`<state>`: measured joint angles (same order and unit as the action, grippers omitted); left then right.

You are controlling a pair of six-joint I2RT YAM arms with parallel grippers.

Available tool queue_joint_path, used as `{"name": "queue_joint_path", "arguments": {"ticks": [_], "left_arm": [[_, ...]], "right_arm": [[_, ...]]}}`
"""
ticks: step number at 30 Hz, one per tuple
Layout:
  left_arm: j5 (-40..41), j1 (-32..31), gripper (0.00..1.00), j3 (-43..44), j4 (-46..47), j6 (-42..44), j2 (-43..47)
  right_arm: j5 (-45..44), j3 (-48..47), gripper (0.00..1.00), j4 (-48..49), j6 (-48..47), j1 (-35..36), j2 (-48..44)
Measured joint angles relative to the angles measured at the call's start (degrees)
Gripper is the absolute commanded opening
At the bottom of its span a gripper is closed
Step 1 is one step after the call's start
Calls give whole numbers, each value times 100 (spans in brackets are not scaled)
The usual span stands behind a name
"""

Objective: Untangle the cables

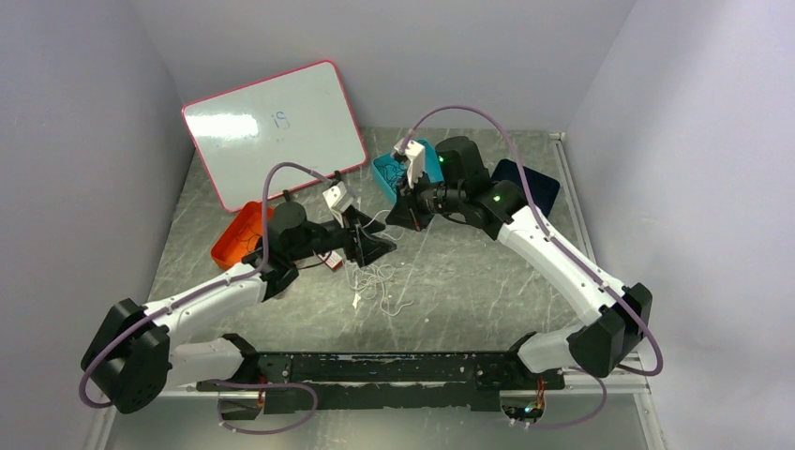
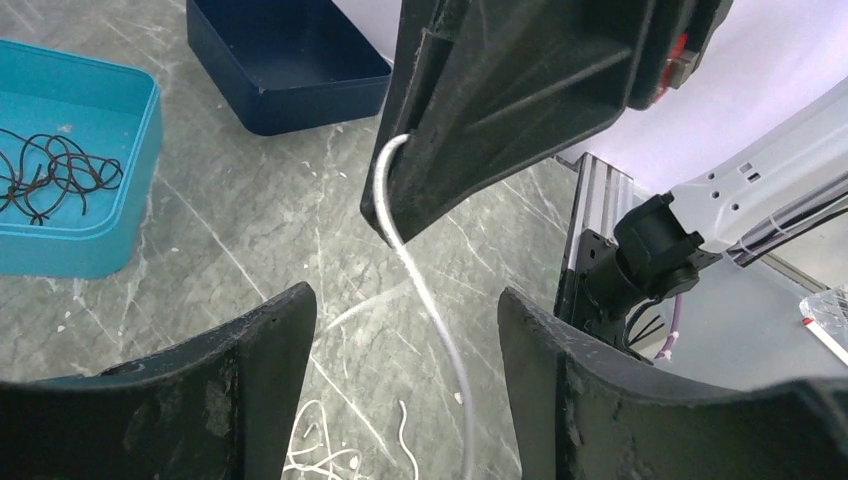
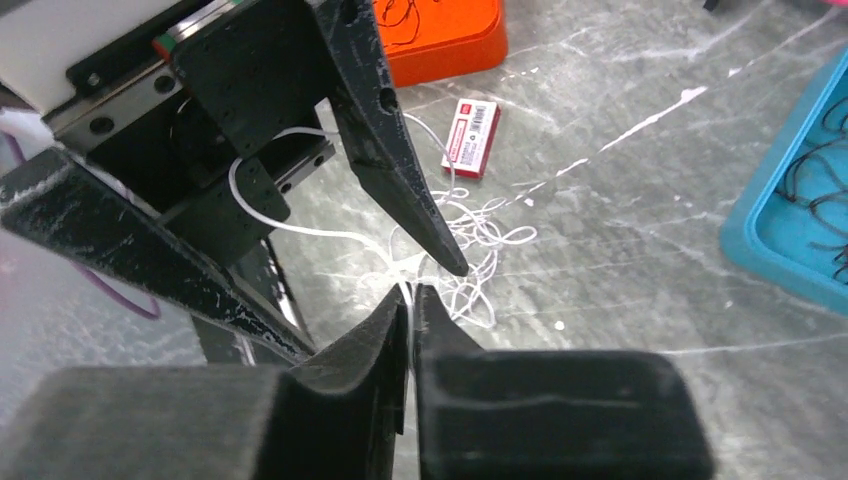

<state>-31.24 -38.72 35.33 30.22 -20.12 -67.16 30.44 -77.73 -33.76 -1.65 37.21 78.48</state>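
Light is coming from above, and everything is looking bright. A white glow is shining on the whiteboard [image 1: 272,131]. The table [image 1: 469,291] is gleaming a little, and soft shadows are lying on it. Up close, the left gripper [image 2: 405,295] is looking a bit blurry.

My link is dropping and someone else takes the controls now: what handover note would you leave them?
Left end effector: open, a white cable passing between its jaws, ungripped.
Right end effector: shut on that cable, above the table.
Done: black cables in the teal tray, thin strands in the orange tray.
Left: white tangle on the table, to be pulled apart.
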Motion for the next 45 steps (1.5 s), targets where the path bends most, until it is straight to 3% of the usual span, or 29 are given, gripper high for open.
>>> {"name": "queue_joint_path", "arguments": {"ticks": [4,6,15,20,29,38,45], "left_arm": [[57,-2,92,31,-92,-2,142],[177,0,100,39,-140,0,304],[1185,-2,100,339,-732,155,1513],[1429,-2,100,673,-966,398,1744],[1263,-2,95,726,-1121,675,1158],[483,-2,85,728,-778,673,330],[79,-2,67,684,-271,369,-57]], "right_arm": [[-234,42,0,138,87,7,-31],[-400,76,0,157,125,15,-85],[-1019,142,0,155,140,13,-184],[-1088,146,0,125,146,13,-184],[-184,-643,0,-72,199,13,-177],[424,-1303,0,4,474,13,-278],[450,-1325,0,407,979,13,-323]]}}
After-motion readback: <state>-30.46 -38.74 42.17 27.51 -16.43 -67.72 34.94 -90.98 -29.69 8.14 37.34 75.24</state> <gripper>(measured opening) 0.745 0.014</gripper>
